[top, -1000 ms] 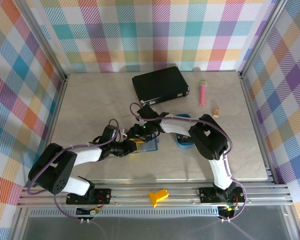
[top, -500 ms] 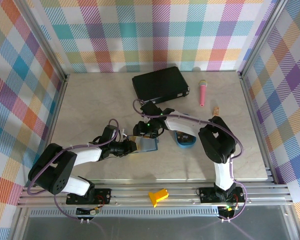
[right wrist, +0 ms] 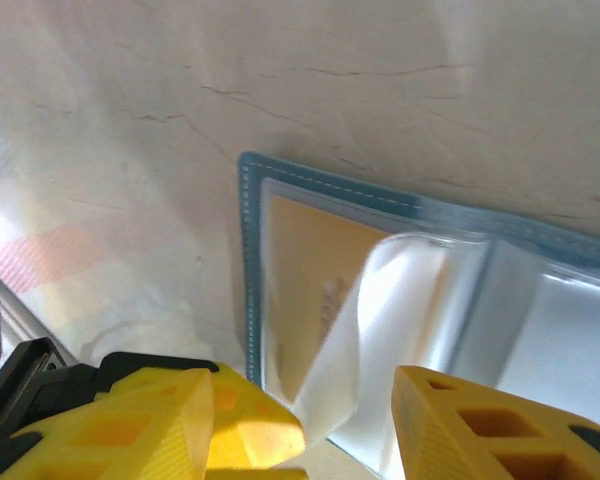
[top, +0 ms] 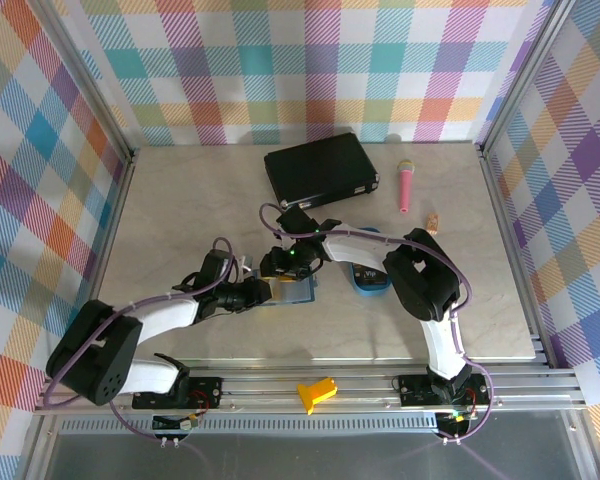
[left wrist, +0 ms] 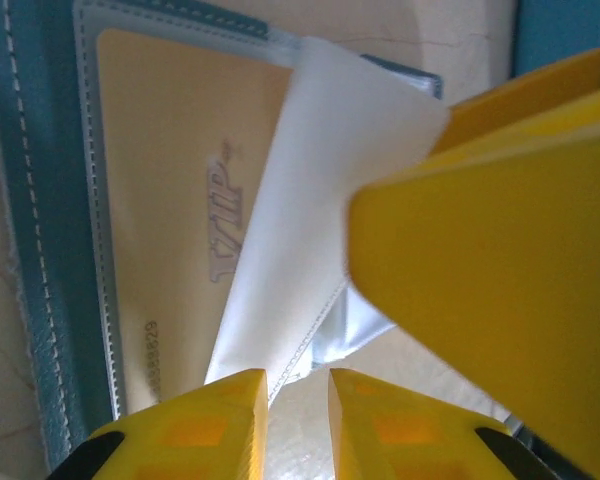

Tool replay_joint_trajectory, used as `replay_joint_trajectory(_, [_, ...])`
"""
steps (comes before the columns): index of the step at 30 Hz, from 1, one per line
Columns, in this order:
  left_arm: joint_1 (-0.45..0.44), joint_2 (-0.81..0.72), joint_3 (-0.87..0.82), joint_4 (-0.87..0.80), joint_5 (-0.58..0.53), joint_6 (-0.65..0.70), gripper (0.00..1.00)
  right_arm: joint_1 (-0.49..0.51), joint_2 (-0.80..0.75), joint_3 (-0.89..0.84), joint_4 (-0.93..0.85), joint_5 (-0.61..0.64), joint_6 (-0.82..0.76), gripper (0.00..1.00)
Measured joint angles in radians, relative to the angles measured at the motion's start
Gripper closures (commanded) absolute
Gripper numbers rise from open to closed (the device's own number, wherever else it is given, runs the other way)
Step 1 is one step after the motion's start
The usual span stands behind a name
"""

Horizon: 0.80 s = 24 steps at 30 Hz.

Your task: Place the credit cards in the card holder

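We are over the pale marbled table point(top: 180, 200), and the small teal-blue folding card holder point(top: 298, 291) lies open a little left of the middle. It sits just left of the blue oval tray point(top: 375, 286) and well to the near side of the large black rectangular case point(top: 320, 170). Both arms meet over it. The left gripper point(top: 263, 291) sits at its left edge and the right gripper point(top: 280, 266) at its far left corner. From the left wrist we see the card holder's point(left wrist: 40, 250) stitched border, and an orange-yellow plastic card point(left wrist: 170, 200) lettered VIP lies flat inside a clear pocket. A pale translucent pocket leaf point(left wrist: 310, 200) stands lifted across that card. The left gripper point(left wrist: 298, 385) has its fingers a little apart, with a narrow gap between them. The leaf's lower edge comes down to that gap, and we cannot tell whether it is nipped. One big yellow finger point(left wrist: 500, 250) of the right gripper looms over the leaf's right side. From the right wrist, the right gripper point(right wrist: 310, 395) has its jaws wide apart, with the curled leaf point(right wrist: 390, 290) rising between them. The card point(right wrist: 300, 270) lies in the card holder point(right wrist: 248, 230) just beyond.
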Motion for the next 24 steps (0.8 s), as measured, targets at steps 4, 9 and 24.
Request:
replay_joint_trajectory(4, [0.0,-0.117,0.003,-0.075,-0.019,0.0,0.76,0.003,0.011,0.012,0.047,-0.045,0.001,0.5])
replay_joint_trajectory(9, [0.002,-0.208,0.009,-0.153,-0.035,0.0,0.75,0.013,0.058,0.055,0.128,-0.096,0.022,0.5])
replay_joint_trajectory(24, [0.01,-0.28,0.007,-0.24,-0.053,0.0,0.73,0.02,0.089,0.032,0.27,-0.097,0.035,0.5])
